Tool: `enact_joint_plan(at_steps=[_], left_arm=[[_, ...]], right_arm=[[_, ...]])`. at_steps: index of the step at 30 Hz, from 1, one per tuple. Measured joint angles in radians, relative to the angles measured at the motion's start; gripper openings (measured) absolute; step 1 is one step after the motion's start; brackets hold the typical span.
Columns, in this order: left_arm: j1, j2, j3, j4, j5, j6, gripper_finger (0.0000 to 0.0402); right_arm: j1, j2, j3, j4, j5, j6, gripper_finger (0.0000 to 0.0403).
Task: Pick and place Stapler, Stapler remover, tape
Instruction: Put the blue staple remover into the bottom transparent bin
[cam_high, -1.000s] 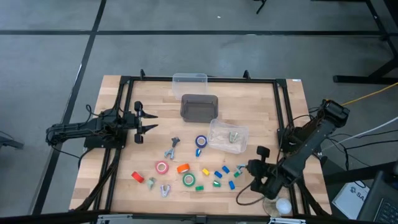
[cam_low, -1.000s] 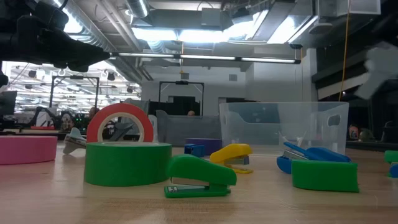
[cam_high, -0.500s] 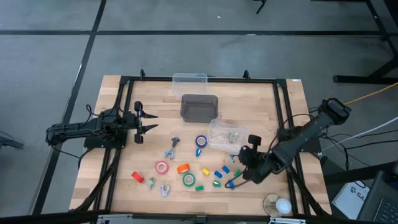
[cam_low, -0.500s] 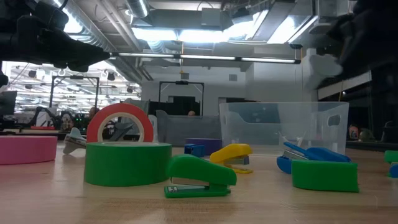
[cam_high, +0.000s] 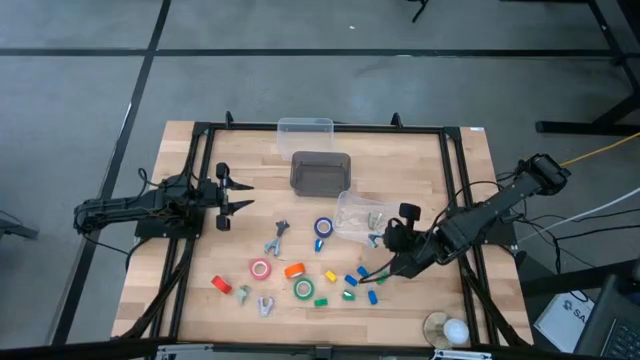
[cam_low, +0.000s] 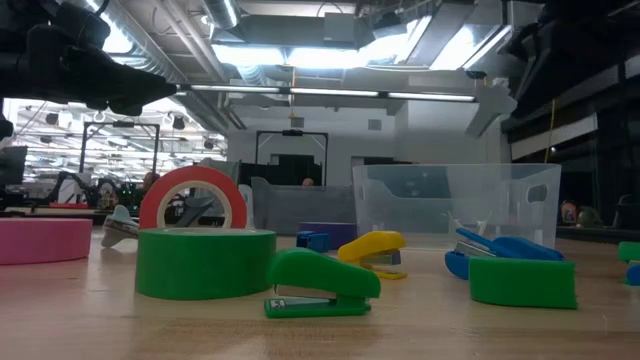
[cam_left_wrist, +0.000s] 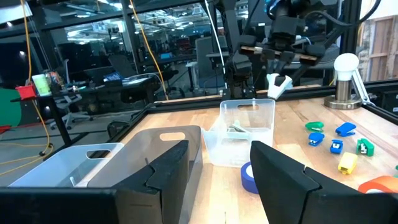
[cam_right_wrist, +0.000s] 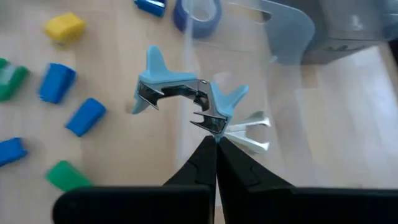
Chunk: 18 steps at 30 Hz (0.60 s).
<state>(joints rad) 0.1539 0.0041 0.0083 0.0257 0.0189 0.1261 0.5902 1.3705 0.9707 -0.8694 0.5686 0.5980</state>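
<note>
A: Big stuff first? Wooden surface (cam_high: 200, 270) w/ a black frame. Left arm parked over the surface's left side, left gripper (cam_high: 236, 196) hanging w/ fingers spread, nothing in it.

B: And the right arm?

A: Reaches in from the right edge. Right gripper (cam_high: 384, 268) is above the surface, just by the clear bin (cam_high: 352, 213), fingers pressed together on a pale blue stapler remover (cam_right_wrist: 186, 99). The remover's claws stick out past the fingertips, right at the clear bin's wall.

B: Other bins?

A: Dark grey bin (cam_high: 320, 172) mid-surface, another clear box (cam_high: 305, 127) behind it at the far edge. Clear bin by the right gripper has a few small metal bits inside, prob. more removers, can't tell for sure.

B: Tape?

A: Rolls lying on the surface: blue tape (cam_high: 323, 228) just left of the clear bin, red-pink tape (cam_high: 260, 269) and green tape (cam_high: 303, 290) nearer the front. Low view has another red roll (cam_low: 193, 199) standing upright behind the green one.

B: Staplers?

A: Small ones scattered at the front: red stapler (cam_high: 221, 285), green stapler (cam_low: 320, 284), yellow stapler (cam_low: 372, 248), several blue ones below the right gripper. All apart from both grippers.
</note>
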Motion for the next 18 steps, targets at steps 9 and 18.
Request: enact_joint_plan(at_steps=[9,18], left_arm=[[0.0,0.0,0.0,0.0,0.0,0.0,0.0169],[0.0,0.0,0.0,0.0,0.0,0.0,0.0169]], right_arm=[[-0.031,0.0,-0.061,-0.023,0.015,0.046,0.0004],[-0.056,0.0,-0.112,-0.009,0.015,0.105,0.0004]])
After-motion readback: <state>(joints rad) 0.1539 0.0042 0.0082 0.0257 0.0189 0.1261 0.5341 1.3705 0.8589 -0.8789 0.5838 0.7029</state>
